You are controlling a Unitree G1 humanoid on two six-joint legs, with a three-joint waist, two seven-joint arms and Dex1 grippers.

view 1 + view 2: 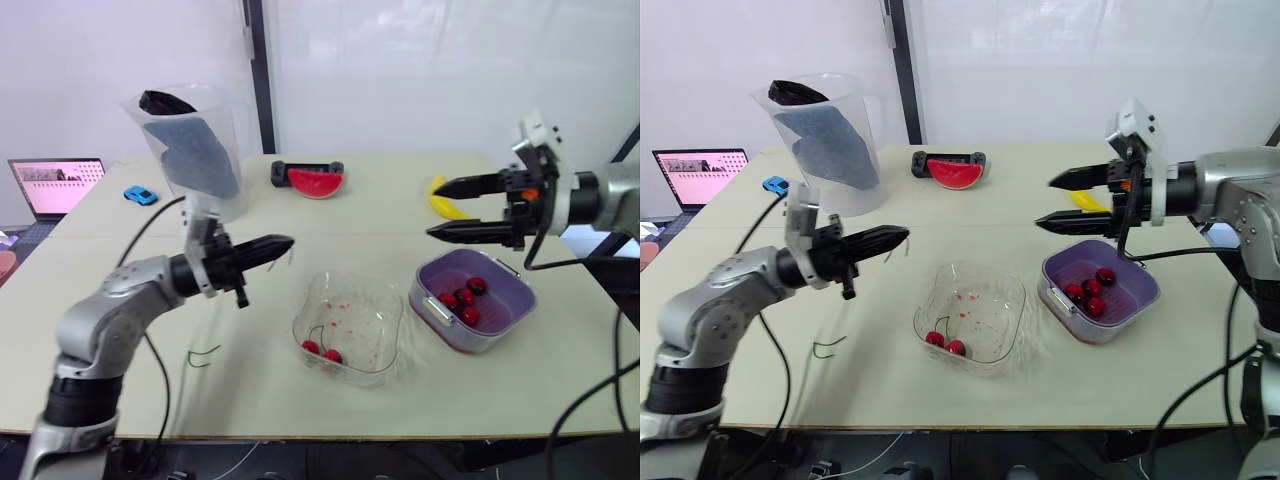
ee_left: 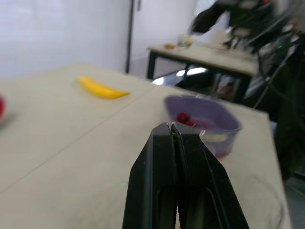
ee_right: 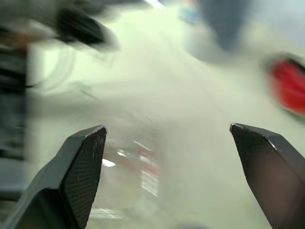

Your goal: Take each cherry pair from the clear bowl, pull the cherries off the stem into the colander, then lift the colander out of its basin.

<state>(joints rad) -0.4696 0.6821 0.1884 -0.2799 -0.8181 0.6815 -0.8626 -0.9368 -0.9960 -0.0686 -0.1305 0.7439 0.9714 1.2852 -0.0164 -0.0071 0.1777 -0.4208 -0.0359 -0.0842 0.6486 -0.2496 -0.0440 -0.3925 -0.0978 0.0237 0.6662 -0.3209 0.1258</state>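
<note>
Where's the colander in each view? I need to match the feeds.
Left eye view: colander, lower right, beside the bowl.
Right eye view: lower right, below the right hand.
Left wrist view: just beyond the left hand, shut on a stem.
Right wrist view: cannot tell.
Shared landmark: banana.

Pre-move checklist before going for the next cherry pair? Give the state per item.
1. Pair left in clear bowl: ok, one cherry pair lies in its near corner.
2. Right hand open: ok, it hangs above the colander.
3. Left hand empty: cannot tell. It is shut, and whether it pinches anything is unclear.
4. Colander loaded: ok, cherries lie inside.
5. Bowl and colander apart: ok, there is a gap between them.
</note>
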